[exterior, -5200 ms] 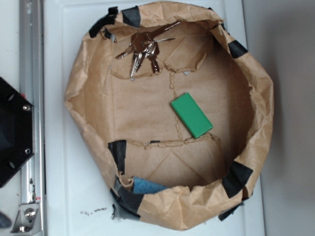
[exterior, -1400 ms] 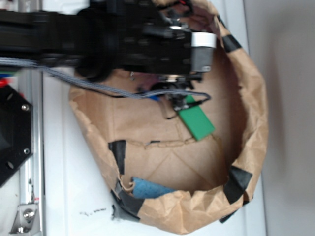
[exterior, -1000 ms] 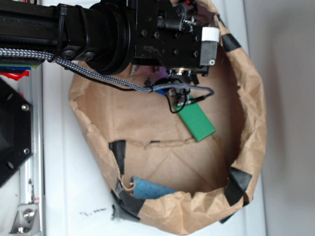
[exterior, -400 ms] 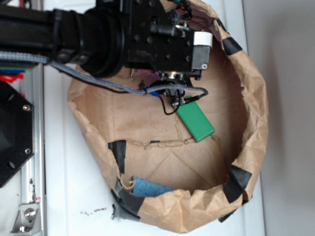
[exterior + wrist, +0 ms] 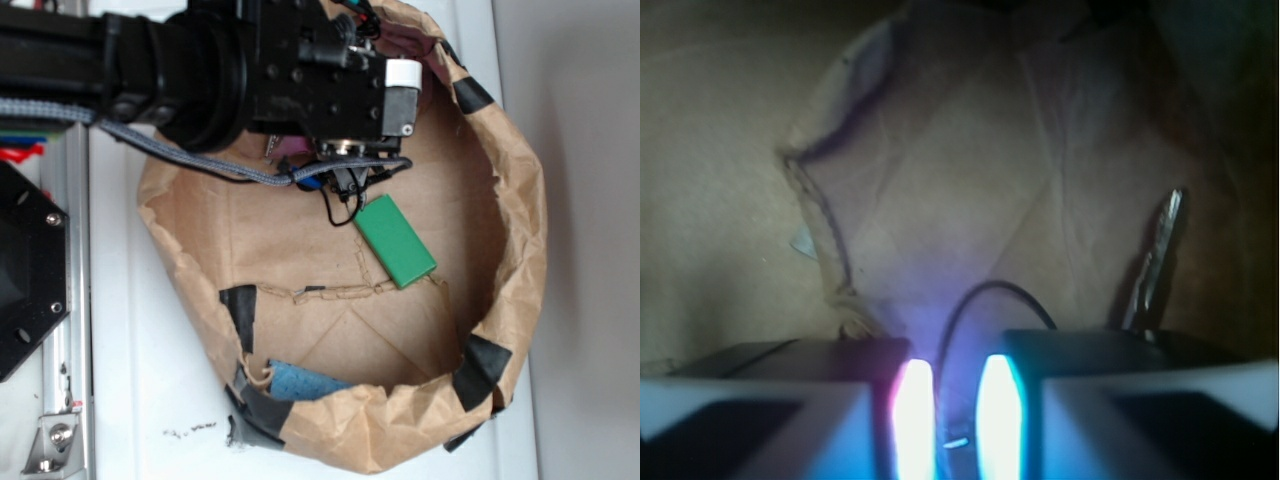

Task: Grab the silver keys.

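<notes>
We note the gripper [image 5: 345, 150] low inside the paper bag [image 5: 520, 230], at its far side, w/ black arm body [image 5: 200, 75] covering that rim. In wrist view a narrow gap shows btwn the two lit fingers [image 5: 915, 405]; whether anything sits in it we cannot tell. One blade of the silver keys [image 5: 1155, 265] pokes out just beside the right finger block, on bag floor. Green block [image 5: 396, 240] lies mid-bag, near the gripper, apart from it. Blue sponge [image 5: 300, 382] at bag's near wall.

Black arm [image 5: 180, 75], grey braided cable [image 5: 180, 160], white-tipped tool [image 5: 402, 85].
</notes>
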Robot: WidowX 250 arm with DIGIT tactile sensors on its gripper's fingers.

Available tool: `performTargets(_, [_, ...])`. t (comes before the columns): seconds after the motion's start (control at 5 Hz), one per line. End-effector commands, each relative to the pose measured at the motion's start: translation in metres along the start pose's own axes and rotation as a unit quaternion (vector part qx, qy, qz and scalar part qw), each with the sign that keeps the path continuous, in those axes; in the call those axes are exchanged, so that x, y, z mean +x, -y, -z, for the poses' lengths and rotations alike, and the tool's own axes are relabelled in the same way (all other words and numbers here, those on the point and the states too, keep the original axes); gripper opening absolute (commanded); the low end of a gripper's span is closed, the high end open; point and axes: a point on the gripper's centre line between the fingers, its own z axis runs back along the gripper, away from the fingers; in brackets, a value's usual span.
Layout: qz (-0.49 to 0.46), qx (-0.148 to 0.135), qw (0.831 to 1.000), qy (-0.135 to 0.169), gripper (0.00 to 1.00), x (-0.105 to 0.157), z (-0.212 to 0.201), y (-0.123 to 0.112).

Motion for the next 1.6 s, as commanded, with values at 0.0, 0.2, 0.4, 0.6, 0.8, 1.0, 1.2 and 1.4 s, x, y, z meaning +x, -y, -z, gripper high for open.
performTargets(0.0, [-0.037,0.047,0.998,-0.009,0.0,0.006,0.0,-0.011])
performTargets(0.2, [-0.032,0.046,0.998,-0.004,0.0,0.006,-0.003,-0.01])
performTargets(0.4, [-0.028,0.044,0.999,0.0,0.0,0.007,-0.005,-0.008])
performTargets(0.6, [-0.024,0.036,0.999,0.004,0.0,0.007,-0.01,-0.005])
performTargets(0.8, [0.001,-0.028,0.999,0.032,0.0,0.002,-0.042,0.003])
performTargets(1.0, [0.026,-0.123,0.99,0.058,0.0,-0.006,-0.103,0.023])
performTargets(1.2, [0.057,-0.213,0.971,0.089,0.0,-0.009,-0.159,0.042])
performTargets(1.4, [0.079,-0.215,0.969,0.093,0.0,-0.01,-0.16,0.052])
